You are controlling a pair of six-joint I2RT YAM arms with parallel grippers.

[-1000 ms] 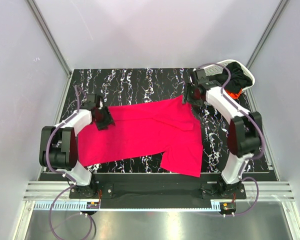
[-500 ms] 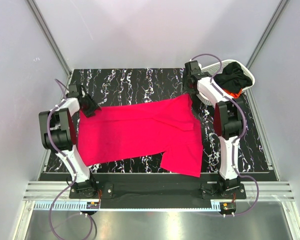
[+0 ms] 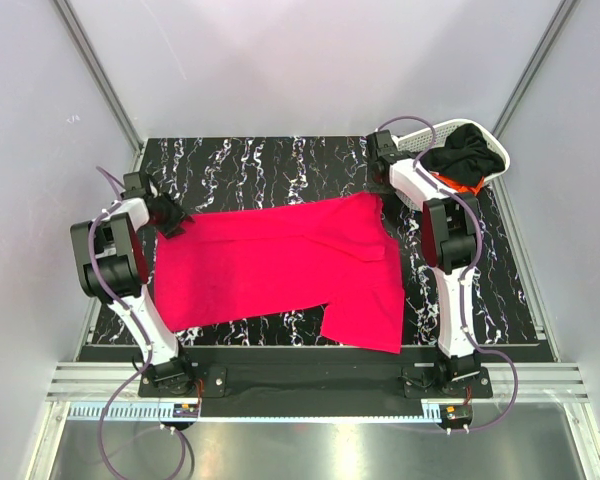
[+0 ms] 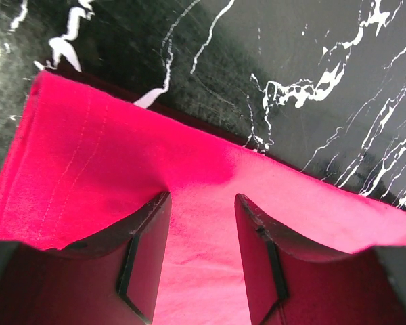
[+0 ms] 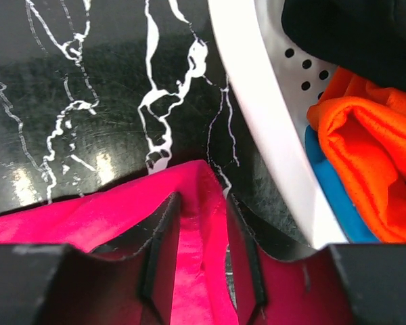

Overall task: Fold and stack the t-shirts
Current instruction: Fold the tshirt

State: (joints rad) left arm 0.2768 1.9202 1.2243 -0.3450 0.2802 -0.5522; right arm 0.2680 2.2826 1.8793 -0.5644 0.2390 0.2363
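Observation:
A large pinkish-red t-shirt (image 3: 280, 265) lies spread flat on the black marbled table (image 3: 270, 165). My left gripper (image 3: 168, 215) sits at its far left corner. In the left wrist view, the left gripper (image 4: 203, 196) has its jaws a little apart, resting on the red cloth (image 4: 122, 149) near the hem. My right gripper (image 3: 380, 180) sits at the shirt's far right corner. In the right wrist view, the right gripper (image 5: 203, 200) is narrowly open, with a ridge of red cloth (image 5: 88, 210) between the fingers.
A white lattice basket (image 3: 435, 130) stands at the far right corner, right next to my right gripper. It holds a black shirt (image 3: 465, 155), an orange one (image 5: 365, 135) and a blue one (image 5: 331, 189). Its rim (image 5: 257, 88) is just right of the fingers. Grey walls enclose the table.
Both grippers have moved towards the back, the left one also to the left. The shirt has stayed in about the same place.

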